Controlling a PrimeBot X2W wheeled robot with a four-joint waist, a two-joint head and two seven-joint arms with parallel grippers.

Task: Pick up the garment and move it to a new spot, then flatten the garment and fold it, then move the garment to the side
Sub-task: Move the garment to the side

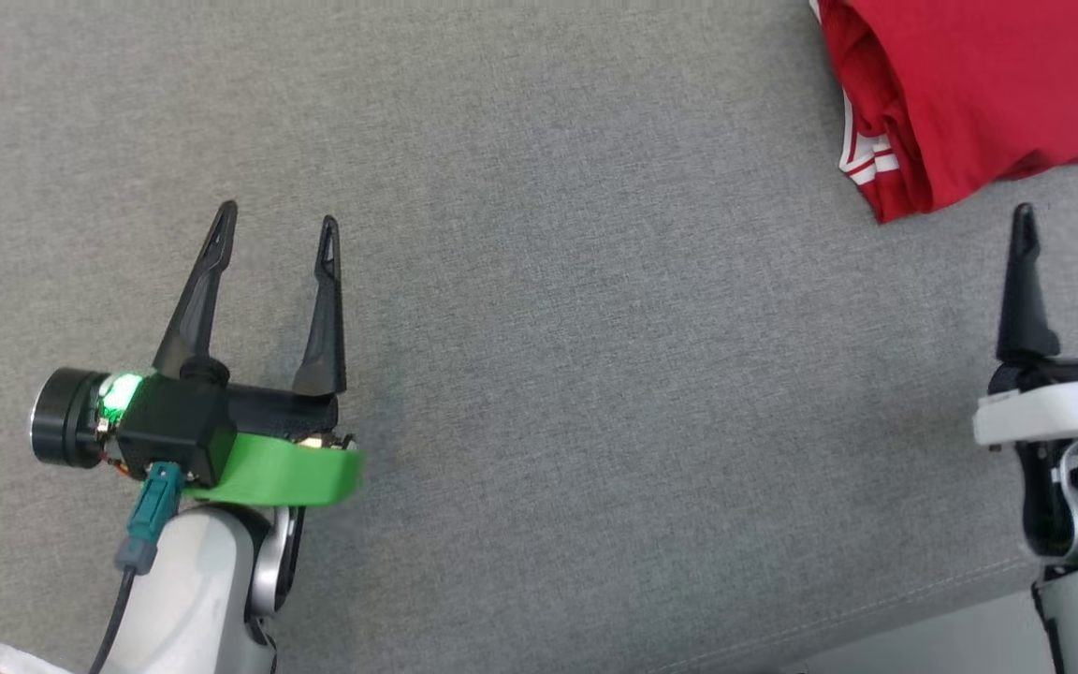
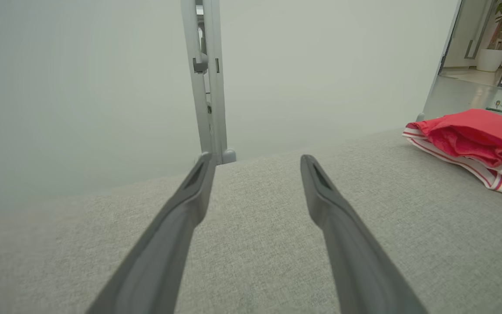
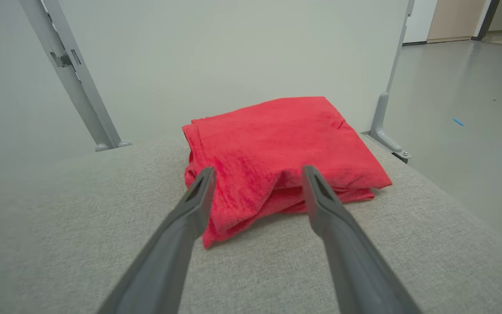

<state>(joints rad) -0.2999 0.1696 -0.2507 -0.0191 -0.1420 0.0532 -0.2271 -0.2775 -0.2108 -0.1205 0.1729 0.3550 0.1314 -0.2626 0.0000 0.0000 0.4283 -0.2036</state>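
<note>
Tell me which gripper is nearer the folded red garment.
Right. The right gripper stands open just short of the garment, pointing at it; the left gripper, also open, is far off across the grey surface.

Bright, even light, faint shadows; wrist views warp toward their edges

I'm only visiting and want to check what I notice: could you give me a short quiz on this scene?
1. True or false: the red garment lies folded on the grey surface.
2. Which is nearer the garment: A, the left tool, or B, the right tool?
3. Fill in: both tools are ____ (open or shut).
Key: 1 true; 2 B; 3 open.
</note>
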